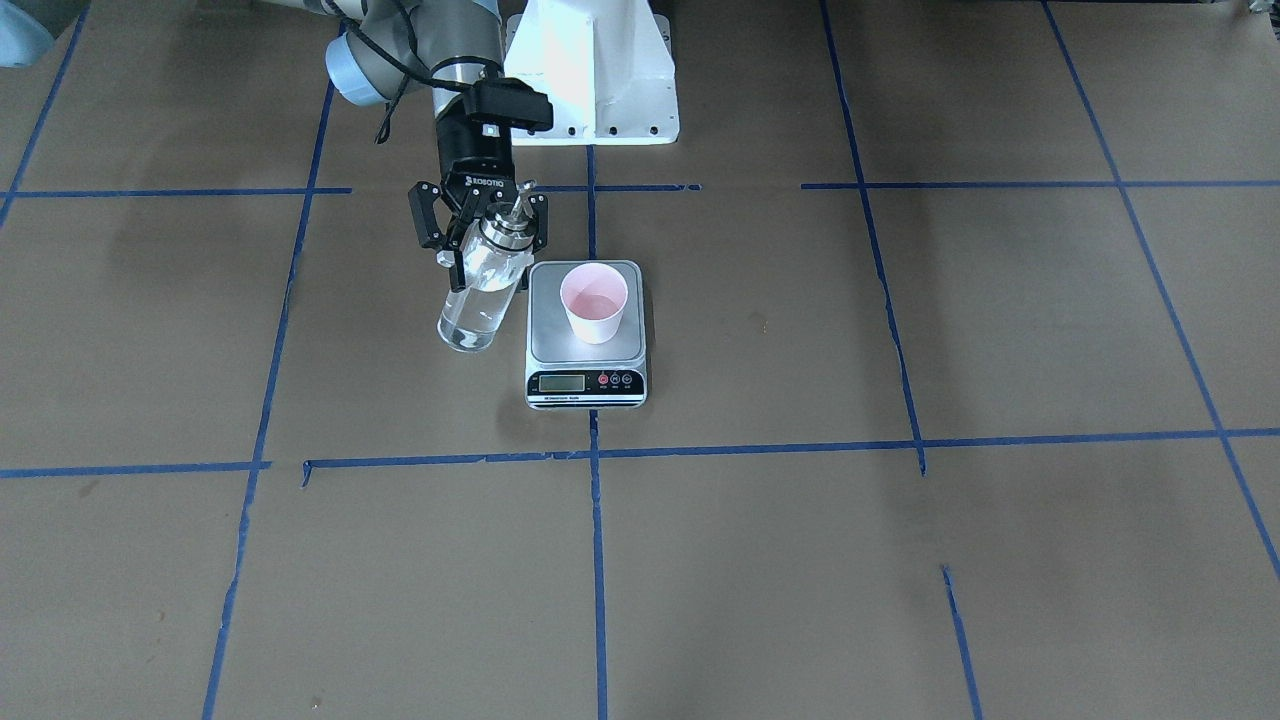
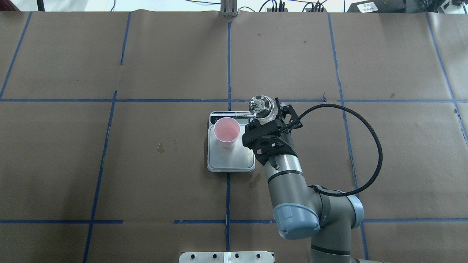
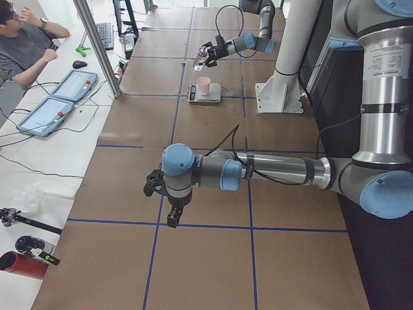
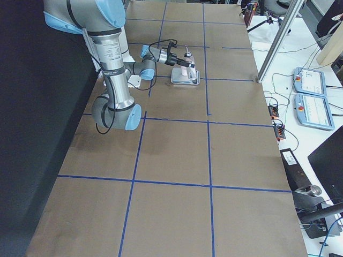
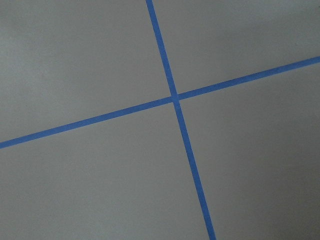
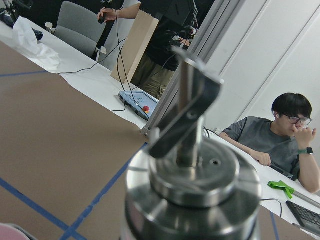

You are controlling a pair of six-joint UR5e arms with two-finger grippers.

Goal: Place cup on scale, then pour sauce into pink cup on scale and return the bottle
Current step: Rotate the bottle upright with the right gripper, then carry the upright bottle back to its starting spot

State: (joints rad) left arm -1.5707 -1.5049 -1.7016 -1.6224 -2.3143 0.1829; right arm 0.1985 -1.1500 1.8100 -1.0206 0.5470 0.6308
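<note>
The pink cup stands upright on the steel platform of the scale, toward its back half; it also shows in the overhead view. My right gripper is shut on the clear glass bottle, near its silver spout cap. It holds the bottle roughly upright, slightly tilted, just beside the scale on my right. Clear sauce fills the bottle's lower part. The cap fills the right wrist view. My left gripper hangs over bare table far from the scale; it is open.
Brown paper with blue tape lines covers the table. The white robot base stands behind the scale. A seated operator and tablets are at a side bench beyond the table's far edge.
</note>
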